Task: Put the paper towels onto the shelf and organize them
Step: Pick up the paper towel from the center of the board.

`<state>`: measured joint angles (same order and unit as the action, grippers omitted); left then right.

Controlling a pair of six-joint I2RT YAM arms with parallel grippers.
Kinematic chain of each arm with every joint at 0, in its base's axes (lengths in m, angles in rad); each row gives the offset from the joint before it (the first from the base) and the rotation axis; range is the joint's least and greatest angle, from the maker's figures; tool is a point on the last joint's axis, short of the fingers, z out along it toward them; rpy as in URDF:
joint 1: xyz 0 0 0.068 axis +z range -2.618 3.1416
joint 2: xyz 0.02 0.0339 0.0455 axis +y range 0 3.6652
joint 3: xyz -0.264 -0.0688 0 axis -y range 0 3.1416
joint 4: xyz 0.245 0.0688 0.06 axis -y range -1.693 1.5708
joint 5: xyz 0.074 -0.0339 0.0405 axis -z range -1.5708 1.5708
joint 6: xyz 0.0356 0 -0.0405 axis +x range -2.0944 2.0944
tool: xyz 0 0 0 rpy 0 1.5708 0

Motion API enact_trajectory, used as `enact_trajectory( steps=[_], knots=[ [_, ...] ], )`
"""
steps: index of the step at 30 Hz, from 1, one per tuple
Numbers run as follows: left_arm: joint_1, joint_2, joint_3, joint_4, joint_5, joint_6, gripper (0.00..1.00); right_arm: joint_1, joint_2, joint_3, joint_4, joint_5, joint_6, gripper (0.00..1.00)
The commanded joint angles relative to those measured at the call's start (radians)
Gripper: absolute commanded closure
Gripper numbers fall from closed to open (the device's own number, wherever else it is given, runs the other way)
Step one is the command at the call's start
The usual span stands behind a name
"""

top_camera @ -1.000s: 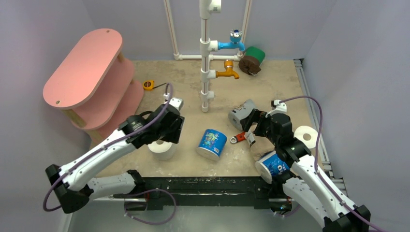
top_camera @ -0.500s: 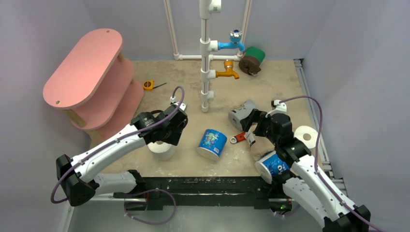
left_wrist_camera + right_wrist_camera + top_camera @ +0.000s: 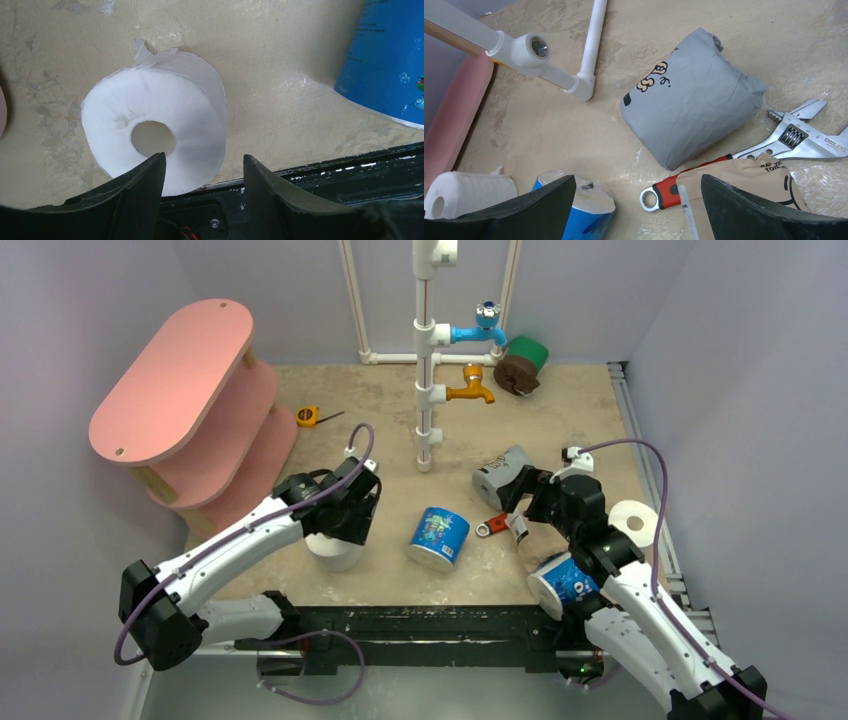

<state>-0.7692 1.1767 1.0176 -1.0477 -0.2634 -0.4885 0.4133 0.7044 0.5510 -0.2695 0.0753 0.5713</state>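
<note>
Since the earlier frame the left arm (image 3: pixel 250 540) has shifted closer over the white roll (image 3: pixel 190 120), which stands on end on the bench (image 3: pixel 560 410), well apart from the pink shelf (image 3: pixel 170 380). Half open and empty, its jaws may, we judge, land on the soft paper and dent or topple it. On the right arm (image 3: pixel 640 600) the jaws stand wide open, holding nothing.

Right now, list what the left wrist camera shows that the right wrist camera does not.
Only the left wrist view: the left gripper, open over the white roll, and the black rail at the table edge. Only the right wrist view: the open right gripper, the grey roll, the wrench, a brown pack and the white pipe. Both: the white roll and the blue roll.
</note>
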Motion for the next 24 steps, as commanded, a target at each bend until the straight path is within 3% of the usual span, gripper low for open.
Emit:
enact_trajectory(
  steps=[1, 24],
  knots=[
    [0.021, -0.009, -0.011, 0.048, 0.038, -0.004, 0.43, 0.001, -0.008, 0.019, 0.021, -0.009, -0.018, 0.01],
    [0.067, 0.079, -0.063, 0.078, 0.065, -0.079, 0.43, 0.001, -0.017, 0.011, 0.026, -0.020, -0.018, 0.01]
  ],
)
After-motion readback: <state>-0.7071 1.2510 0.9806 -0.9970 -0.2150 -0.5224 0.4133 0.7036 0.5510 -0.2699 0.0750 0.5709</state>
